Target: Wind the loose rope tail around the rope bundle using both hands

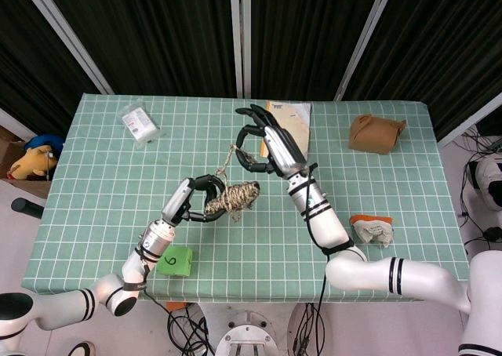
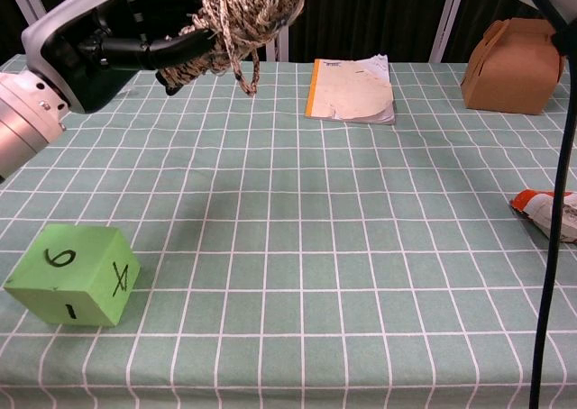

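Observation:
The rope bundle [image 1: 234, 197], a speckled beige coil, hangs above the table's middle, gripped by my left hand [image 1: 196, 198] from its left side. In the chest view the same bundle [image 2: 248, 8] sits at the top, with the left hand [image 2: 117, 35] around it and a short loop dangling below. The loose rope tail [image 1: 228, 166] runs up from the bundle toward the far side. My right hand [image 1: 269, 146] is raised behind the bundle, its fingers curled around the tail's upper end; the pinch itself is small and hard to make out.
A green cube [image 1: 176, 261] lies near the front left edge. A notebook [image 1: 286, 130] and a brown paper box [image 1: 375, 132] sit at the back. A white packet [image 1: 140, 123] is at the back left, and an orange-and-white wrapper [image 1: 372, 228] at the right.

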